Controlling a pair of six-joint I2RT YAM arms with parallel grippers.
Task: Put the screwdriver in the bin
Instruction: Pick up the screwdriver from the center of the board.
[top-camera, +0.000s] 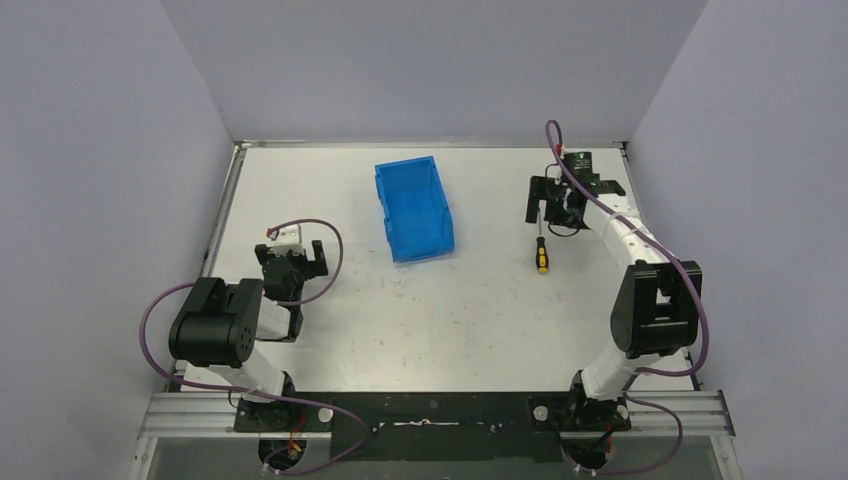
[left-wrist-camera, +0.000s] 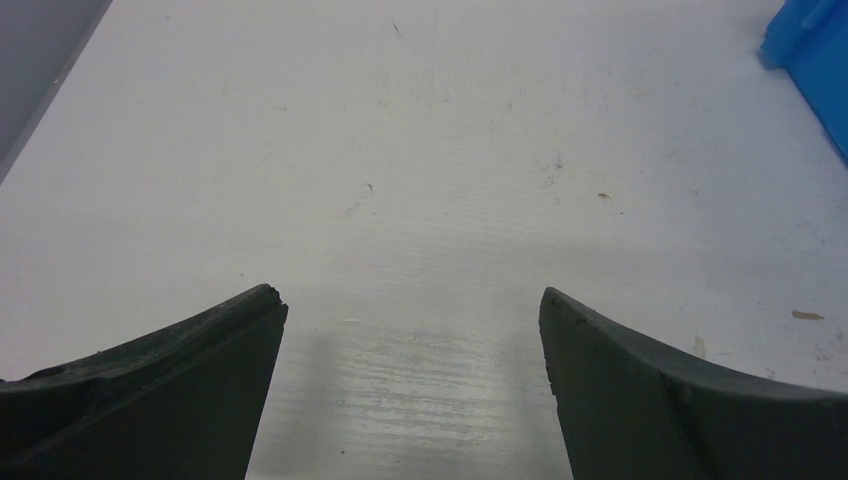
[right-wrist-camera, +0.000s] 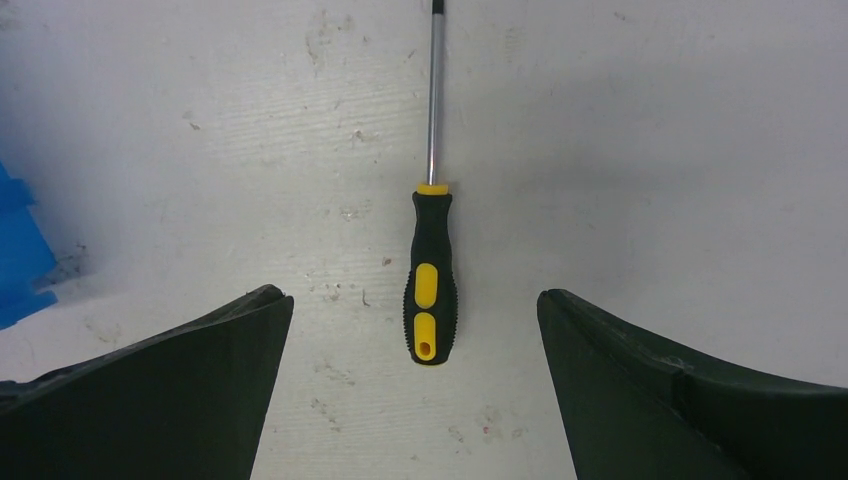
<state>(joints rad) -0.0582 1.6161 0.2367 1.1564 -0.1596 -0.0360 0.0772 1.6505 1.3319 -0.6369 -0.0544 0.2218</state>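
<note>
The screwdriver lies flat on the white table, right of the blue bin, its yellow-and-black handle toward the near edge. In the right wrist view the handle lies on the table below and between my wide-open fingers, and the thin shaft runs away to the top edge. My right gripper is open above it and touches nothing; from above it hovers over the shaft end. My left gripper is open over bare table, left of the bin.
Grey walls enclose the table on three sides. A corner of the bin shows at the left edge of the right wrist view. The left arm rests folded near its base.
</note>
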